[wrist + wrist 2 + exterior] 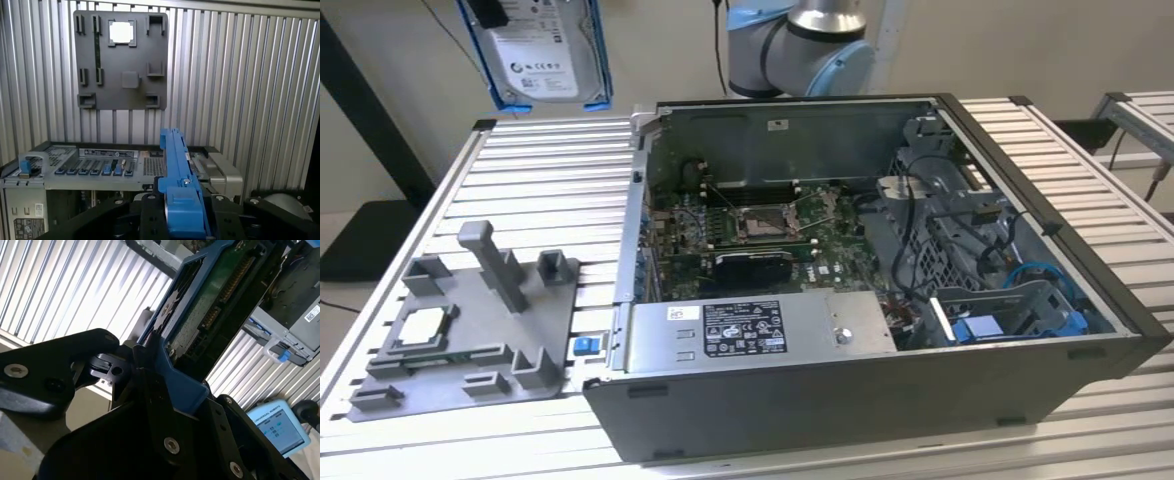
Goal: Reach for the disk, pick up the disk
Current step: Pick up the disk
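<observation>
One hand (184, 212) clamps the blue-framed disk (542, 58) by its edge, above the bench (520, 180) at eleven o'clock from the open computer case (854, 400).

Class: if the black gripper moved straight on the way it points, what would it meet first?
Probably the ribbed aluminium table, beside the open grey computer case. The gripper is shut on the blue-framed silver disk, whose end leads. Depth is unclear.

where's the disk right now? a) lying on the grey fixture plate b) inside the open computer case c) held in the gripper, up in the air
C: the disk hangs upright off the table in the exterior view, and the gripper pinches its blue frame in the first wrist view.
</observation>
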You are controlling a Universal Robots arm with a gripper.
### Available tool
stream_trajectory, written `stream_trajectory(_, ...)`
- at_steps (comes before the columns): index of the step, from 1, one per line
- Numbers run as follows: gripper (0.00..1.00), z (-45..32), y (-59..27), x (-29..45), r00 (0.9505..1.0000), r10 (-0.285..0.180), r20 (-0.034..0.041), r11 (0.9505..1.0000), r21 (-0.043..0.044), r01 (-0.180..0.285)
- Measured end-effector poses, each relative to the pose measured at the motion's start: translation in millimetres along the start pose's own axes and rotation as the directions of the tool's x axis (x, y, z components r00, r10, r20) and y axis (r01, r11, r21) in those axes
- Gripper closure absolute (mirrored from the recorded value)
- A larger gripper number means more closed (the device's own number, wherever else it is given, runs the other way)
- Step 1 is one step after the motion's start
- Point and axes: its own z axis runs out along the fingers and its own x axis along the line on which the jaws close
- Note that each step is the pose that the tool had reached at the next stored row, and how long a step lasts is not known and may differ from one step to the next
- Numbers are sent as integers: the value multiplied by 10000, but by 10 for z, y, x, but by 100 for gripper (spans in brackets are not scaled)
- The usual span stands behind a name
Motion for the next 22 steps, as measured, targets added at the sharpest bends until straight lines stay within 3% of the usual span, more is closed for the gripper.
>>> stream_trajectory(14, 100, 71, -540, 16, 10000, 6, 1, 10000, -59, -6)
stream_trajectory(19, 100, 88, -669, 20, 10000, 6, 1, 10000, -67, -6)
stream_trajectory(22, 100, 89, -680, 20, 10000, 7, 1, 10000, -66, -7)
